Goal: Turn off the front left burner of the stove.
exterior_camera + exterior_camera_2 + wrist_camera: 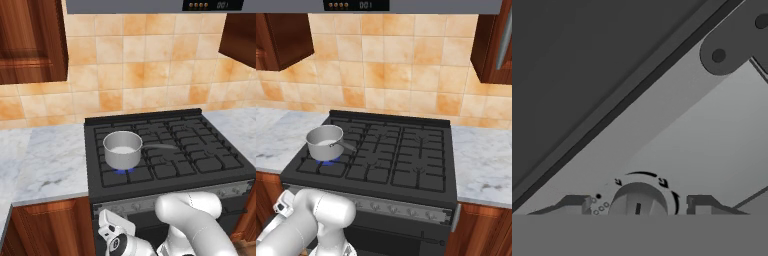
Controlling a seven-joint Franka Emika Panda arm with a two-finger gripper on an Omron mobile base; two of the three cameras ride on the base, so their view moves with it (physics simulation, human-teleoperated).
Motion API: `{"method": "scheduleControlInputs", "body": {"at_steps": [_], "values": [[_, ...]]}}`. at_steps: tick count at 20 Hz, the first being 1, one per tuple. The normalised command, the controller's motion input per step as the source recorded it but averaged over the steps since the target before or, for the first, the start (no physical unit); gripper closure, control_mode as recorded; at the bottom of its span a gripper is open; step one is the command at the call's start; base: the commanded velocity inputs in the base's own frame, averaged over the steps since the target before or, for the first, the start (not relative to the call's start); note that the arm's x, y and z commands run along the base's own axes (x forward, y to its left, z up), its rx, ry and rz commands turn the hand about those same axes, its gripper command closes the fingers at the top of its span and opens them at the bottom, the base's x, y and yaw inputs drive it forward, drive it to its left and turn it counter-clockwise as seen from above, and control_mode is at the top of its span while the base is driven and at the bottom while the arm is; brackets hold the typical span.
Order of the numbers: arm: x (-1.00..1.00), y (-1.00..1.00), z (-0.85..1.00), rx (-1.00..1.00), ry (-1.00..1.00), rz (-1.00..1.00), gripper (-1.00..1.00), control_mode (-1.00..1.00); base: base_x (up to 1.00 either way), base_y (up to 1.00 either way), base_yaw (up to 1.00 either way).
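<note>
The black stove point(195, 145) point(401, 150) stands between marble counters. Its front left burner point(121, 171) point(329, 161) is mostly hidden under a silver saucepan point(122, 148) point(324, 141), with blue flame showing under the pan's base. In the hand view my gripper point(638, 202) is open, one dark fingertip point(572, 202) on each side of a round grey knob point(639, 196) on the grey knob strip point(677, 130) point(135, 204). The fingertips stand apart from the knob's sides. My hand point(114, 234) sits low in front of the strip's left end.
Grey marble counters point(45, 160) point(483, 160) flank the stove. A tiled wall rises behind it, with wooden cabinets point(30, 40) and a hood panel point(356, 5) above. More knobs point(411, 212) line the strip to the right. A dark bracket point(732, 42) shows in the hand view.
</note>
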Motion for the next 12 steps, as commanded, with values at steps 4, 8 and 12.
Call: {"method": "scheduleControlInputs", "body": {"at_steps": [4,8,12], "values": [[-0.05,0.0,0.01,0.0,0.0,0.0,1.0,-1.0,0.0,0.0,0.0],[-0.08,0.0,0.0,0.0,-0.01,0.0,1.0,-1.0,0.0,0.0,0.0],[-0.01,0.0,0.09,0.0,-0.02,0.0,1.0,-1.0,0.0,0.0,0.0]]}}
